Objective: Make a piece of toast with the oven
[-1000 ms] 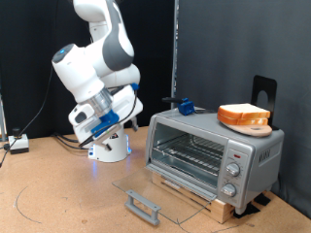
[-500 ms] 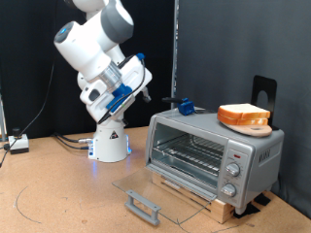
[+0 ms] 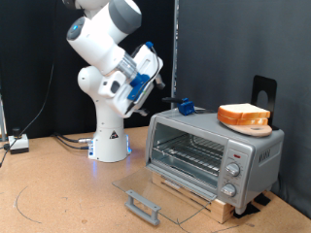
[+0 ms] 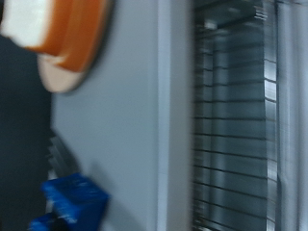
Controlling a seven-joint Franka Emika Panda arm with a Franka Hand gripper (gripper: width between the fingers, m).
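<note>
The oven [image 3: 255,148] stands at the exterior view's right with its glass door [image 3: 146,186] folded down flat and its grey bar handle [image 3: 143,206] nearest the camera. The wire rack [image 3: 190,153] inside is bare. The two stacked slices of toast [image 3: 245,113] lie on a round wooden board [image 3: 243,124] on the oven's top. My gripper [image 3: 154,70] is raised in the air, to the left of and above the oven, apart from everything. The wrist view, blurred, shows the toast [image 4: 34,24], the board [image 4: 60,75], the oven's top [image 4: 115,125] and the rack [image 4: 236,125]; no fingers show there.
A small blue object [image 3: 183,105] sits on the oven's top at its left end, also in the wrist view [image 4: 72,202]. A black stand [image 3: 262,92] rises behind the toast. The oven rests on a wooden block [image 3: 209,202]. Cables [image 3: 19,144] lie at far left.
The arm has swung upward and to the exterior view's right, bringing the gripper from low beside the robot base to above the oven's left end. The toast and oven have not moved.
</note>
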